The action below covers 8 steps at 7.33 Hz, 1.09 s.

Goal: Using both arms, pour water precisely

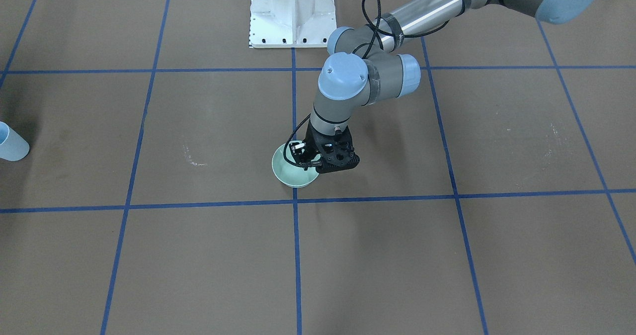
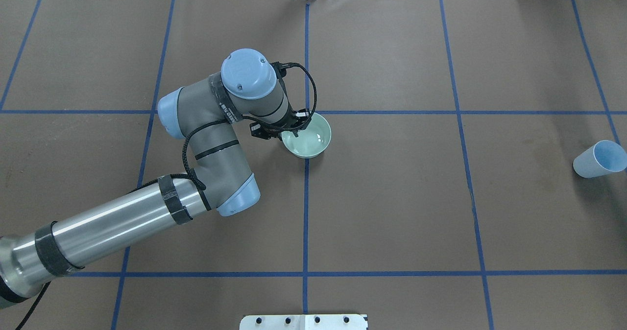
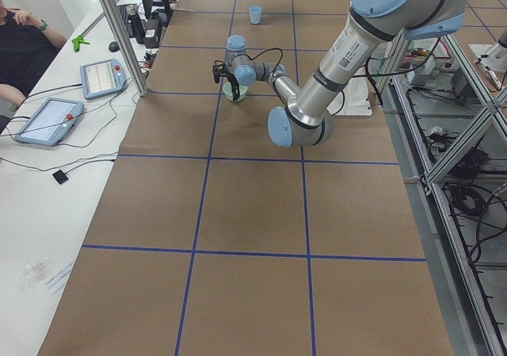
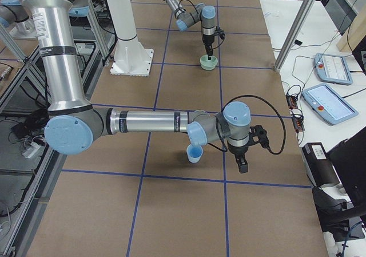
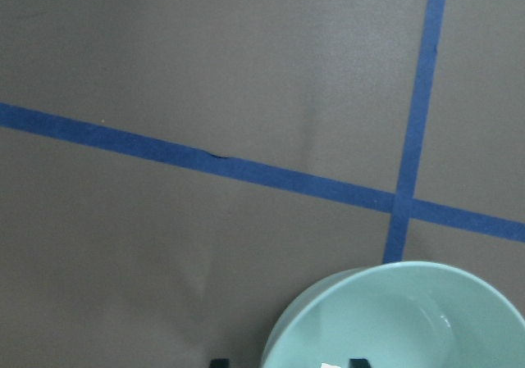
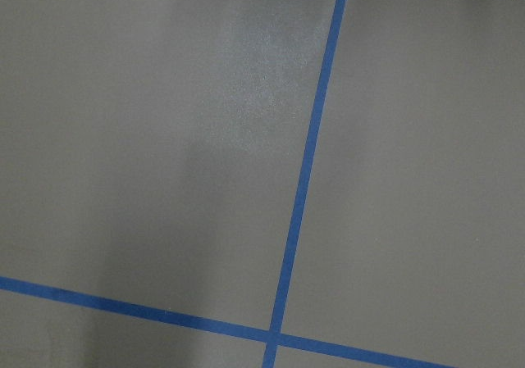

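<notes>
Jaws of the left arm (image 2: pixel 122 217) stand apart astride the wall of the mint-green bowl (image 2: pixel 323 145). One dark fingertip (image 5: pixel 357 362) is inside the rim and the other outside, and neither plainly presses on it. The bowl sits near the middle of the table (image 2: pixel 392 198), beside a crossing of the blue tape lines (image 2: pixel 305 212). I see no stream of water. A pale glint and a faint ring inside the bowl may be its surface, but I cannot be sure. The light blue cup (image 2: pixel 598 159) stands upright on the robot's right, well apart from the bowl. The right arm (image 4: pixel 148 121) hovers well above the table just beside that cup. Its jaws point down and are not on the cup; whether they are apart or together I cannot tell.

As I judge it, the main risk is the pinch itself. Held by one side of a smooth rim, the bowl could pivot or slip when lifted and spill. If one finger meets the wall first, it would shove the bowl and slop whatever is inside. The way to the cup is long, so a wide, open bowl invites sloshing. Its broad lip over so narrow a mouth could send water down the outside. The cup looks light, and a nudge from the right wrist could topple it.
</notes>
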Tool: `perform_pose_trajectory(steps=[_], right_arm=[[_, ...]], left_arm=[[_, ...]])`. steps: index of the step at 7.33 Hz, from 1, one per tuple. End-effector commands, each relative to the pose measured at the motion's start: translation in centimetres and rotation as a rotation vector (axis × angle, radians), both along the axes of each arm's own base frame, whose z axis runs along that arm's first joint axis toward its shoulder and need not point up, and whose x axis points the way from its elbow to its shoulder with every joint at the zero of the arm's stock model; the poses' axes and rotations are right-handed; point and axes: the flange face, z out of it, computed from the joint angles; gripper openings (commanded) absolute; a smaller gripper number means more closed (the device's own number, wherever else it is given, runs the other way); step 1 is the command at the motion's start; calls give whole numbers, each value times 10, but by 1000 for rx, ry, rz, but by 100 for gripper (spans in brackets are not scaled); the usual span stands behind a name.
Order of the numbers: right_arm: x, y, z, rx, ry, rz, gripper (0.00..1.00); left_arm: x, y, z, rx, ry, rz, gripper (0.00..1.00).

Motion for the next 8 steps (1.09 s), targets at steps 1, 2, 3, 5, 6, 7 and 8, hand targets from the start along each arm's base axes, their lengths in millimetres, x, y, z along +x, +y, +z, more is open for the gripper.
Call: perform_pose_trajectory(steps=[1,2,3,5,6,7,8], right_arm=[[0,0,1,-3,0,2,99],[0,-1,0,-1,-1,1,99],[0,-1,0,-3,-1,1,99],[0,0,2,-11,-2,1,99],[0,1,2,-34,-2,2,99],[-3,-5,-6,-70,-26,-6,99],[-5,-2,-5,-123,-57,-20,99]], left_arm=[[0,-1,0,-14,-21,-3,0],[-3,-2,-4,-18,-24,-7,0],[-13,-3,-23,-20,-26,-14,0],[-58,5,-64,-22,-26,-19,0],[-86,-1,-76,-21,-5,-24,0],[-121,-6,-60,21,-2,37,0],[-167,-12,-20,53,-18,67,0]])
